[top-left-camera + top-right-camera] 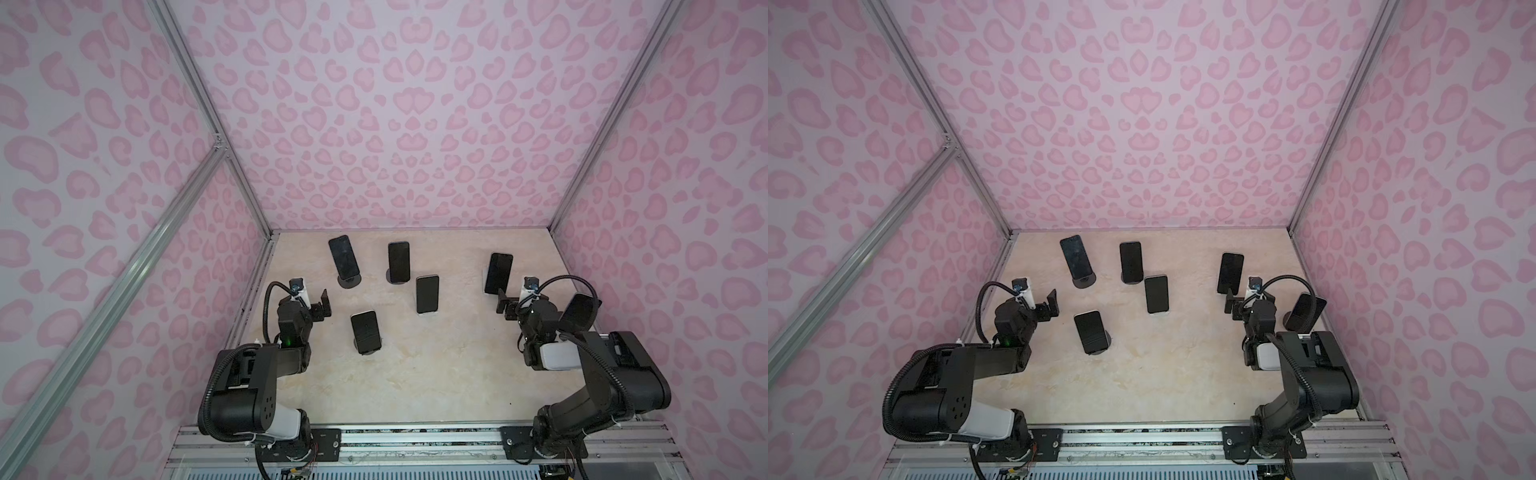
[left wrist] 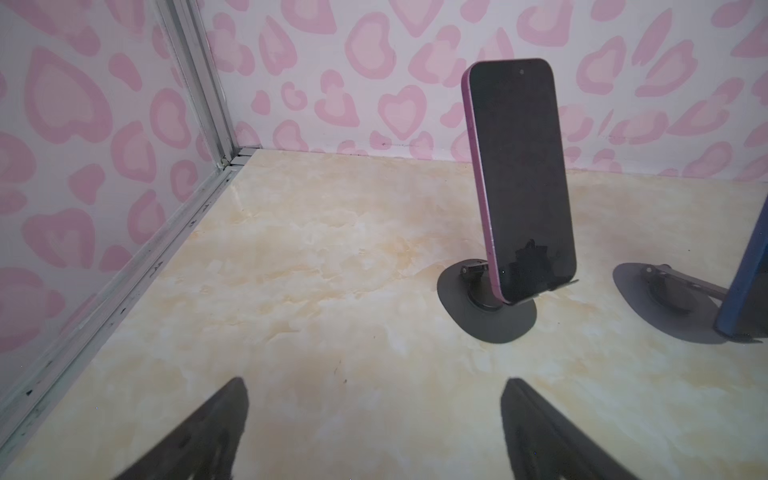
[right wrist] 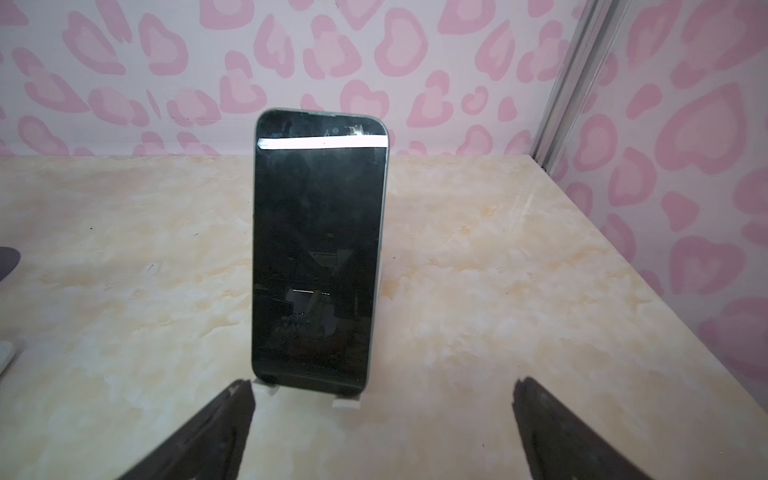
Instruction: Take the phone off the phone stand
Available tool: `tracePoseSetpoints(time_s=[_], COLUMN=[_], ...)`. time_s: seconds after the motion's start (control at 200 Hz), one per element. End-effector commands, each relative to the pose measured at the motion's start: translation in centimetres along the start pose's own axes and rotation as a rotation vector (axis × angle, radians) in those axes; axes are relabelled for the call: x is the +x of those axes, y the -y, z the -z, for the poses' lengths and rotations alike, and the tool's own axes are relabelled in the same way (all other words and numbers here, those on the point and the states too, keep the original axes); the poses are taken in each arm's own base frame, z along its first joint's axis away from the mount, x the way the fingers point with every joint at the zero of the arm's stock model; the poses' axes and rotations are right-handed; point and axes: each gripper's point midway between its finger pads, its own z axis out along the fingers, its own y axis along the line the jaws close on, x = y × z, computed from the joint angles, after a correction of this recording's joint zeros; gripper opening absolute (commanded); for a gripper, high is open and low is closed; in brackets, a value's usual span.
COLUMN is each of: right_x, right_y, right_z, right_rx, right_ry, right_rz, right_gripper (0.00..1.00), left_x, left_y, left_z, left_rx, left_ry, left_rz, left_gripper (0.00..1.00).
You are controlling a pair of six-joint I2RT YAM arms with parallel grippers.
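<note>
Several dark-screened phones stand on phone stands in both top views. My left gripper [image 1: 325,305] [image 1: 1052,303] is open and empty. In the left wrist view it [image 2: 374,380] sits well short of a purple-edged phone [image 2: 523,183] [image 1: 343,257] leaning on a dark round stand [image 2: 478,320]. My right gripper [image 1: 503,301] [image 1: 1229,301] is also open and empty. The right wrist view has it [image 3: 384,381] just in front of a phone [image 3: 316,257] [image 1: 498,273] on a white stand [image 3: 347,402], off to one side of it.
Other phones on stands [image 1: 577,311] are at the back middle [image 1: 399,262], the centre [image 1: 427,294], front left [image 1: 365,331] and beside the right arm. A blue-edged phone [image 2: 744,291] stands next to the purple one. Pink patterned walls close three sides.
</note>
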Motion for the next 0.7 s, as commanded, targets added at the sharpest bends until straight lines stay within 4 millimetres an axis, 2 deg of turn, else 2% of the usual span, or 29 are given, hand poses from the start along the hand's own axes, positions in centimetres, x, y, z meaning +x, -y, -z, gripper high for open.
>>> tracePoseSetpoints(time_s=[0.0,0.7], right_x=[-0.18,-0.3], right_y=[-0.04,-0.07], right_z=[0.02,0.06], right_rx=[-0.001,0.007], right_ry=[0.009,0.013], right_rz=[0.003,0.011], right_gripper=[1.0,1.0], left_x=[-0.71,-0.63], left_y=[0.12,0.12], left_z=[-0.09,-0.13], left_rx=[0.006,0.006], left_ry=[0.023,0.02], left_rz=[-0.003,-0.002], left_gripper=[0.98,0.98])
